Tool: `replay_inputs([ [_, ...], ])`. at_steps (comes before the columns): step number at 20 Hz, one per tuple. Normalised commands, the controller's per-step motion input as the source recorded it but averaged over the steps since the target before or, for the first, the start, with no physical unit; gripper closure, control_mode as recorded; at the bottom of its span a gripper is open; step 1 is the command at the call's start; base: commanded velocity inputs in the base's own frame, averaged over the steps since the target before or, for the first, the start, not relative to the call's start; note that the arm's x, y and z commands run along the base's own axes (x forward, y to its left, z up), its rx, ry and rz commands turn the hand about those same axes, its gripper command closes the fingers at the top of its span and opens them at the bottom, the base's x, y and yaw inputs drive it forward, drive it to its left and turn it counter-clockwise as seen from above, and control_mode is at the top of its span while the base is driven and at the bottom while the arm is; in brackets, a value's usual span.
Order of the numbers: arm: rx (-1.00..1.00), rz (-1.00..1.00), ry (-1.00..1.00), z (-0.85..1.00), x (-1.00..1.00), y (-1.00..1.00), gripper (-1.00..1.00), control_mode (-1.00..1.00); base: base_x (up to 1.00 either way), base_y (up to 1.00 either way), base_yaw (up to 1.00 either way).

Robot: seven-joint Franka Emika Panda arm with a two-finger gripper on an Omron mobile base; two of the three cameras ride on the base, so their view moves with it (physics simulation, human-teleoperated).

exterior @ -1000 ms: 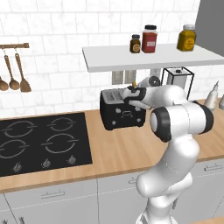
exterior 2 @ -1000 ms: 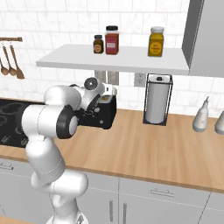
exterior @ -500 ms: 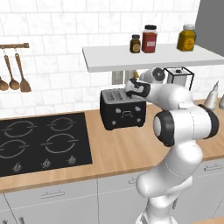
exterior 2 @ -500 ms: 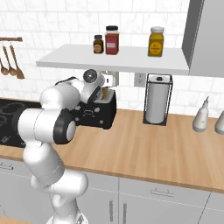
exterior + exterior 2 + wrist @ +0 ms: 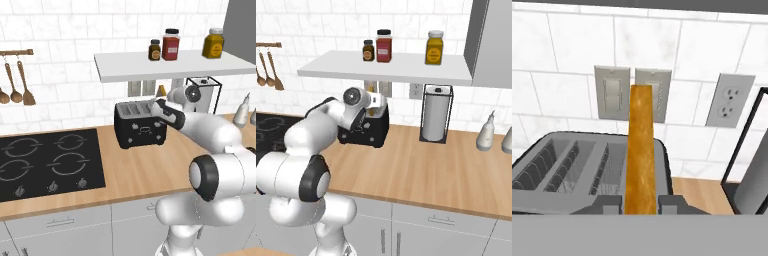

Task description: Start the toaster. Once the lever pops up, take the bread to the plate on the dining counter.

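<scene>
The black toaster [image 5: 140, 126] [image 5: 368, 132] [image 5: 567, 167] stands on the wall-side counter under the shelf. My gripper [image 5: 641, 205] [image 5: 167, 96] hovers just above its right end, shut on the bread [image 5: 641, 150]. I see the slice edge-on as a tan-brown strip rising between the fingertips [image 5: 612, 205], clear of the slots. A tan corner of the bread [image 5: 160, 91] shows beside the hand in the left base view. The slots below look bare. The plate and the dining counter are out of view.
A white shelf [image 5: 165, 65] with three jars hangs close above the hand. A paper-towel holder [image 5: 435, 114] stands right of the toaster, with two pale bottles [image 5: 486, 132] beyond it. The black hob [image 5: 47, 162] lies to the left. Wall switches [image 5: 632, 92] sit behind.
The hand has risen from the toaster's top, drawing the bread up out of the slot. The toaster has stayed put.
</scene>
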Motion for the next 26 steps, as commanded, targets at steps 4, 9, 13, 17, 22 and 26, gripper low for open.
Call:
replay_inputs([
  [4, 0.00, 0.00, 0.02, 0.64, -0.75, 0.00, 1.00, -1.00, 0.00, 0.00, 0.00],
  [9, 0.01, 0.00, 0.04, 0.72, -0.88, 0.05, 1.00, -1.00, 0.00, 0.00, 0.00],
  [13, 0.02, 0.00, 0.08, 0.41, -1.00, 0.18, 1.00, -1.00, 0.00, 0.00, 0.00],
  [17, 0.02, 0.00, 0.00, 0.02, -1.00, 0.21, 1.00, -1.00, 0.00, 0.00, 0.00],
  [22, 0.01, 0.00, -0.01, 0.00, -1.00, 0.12, 1.00, -1.00, 0.00, 0.00, 0.00],
  [26, 0.02, 0.00, -0.01, -0.03, -1.00, 0.19, 1.00, -1.00, 0.00, 0.00, 0.00],
])
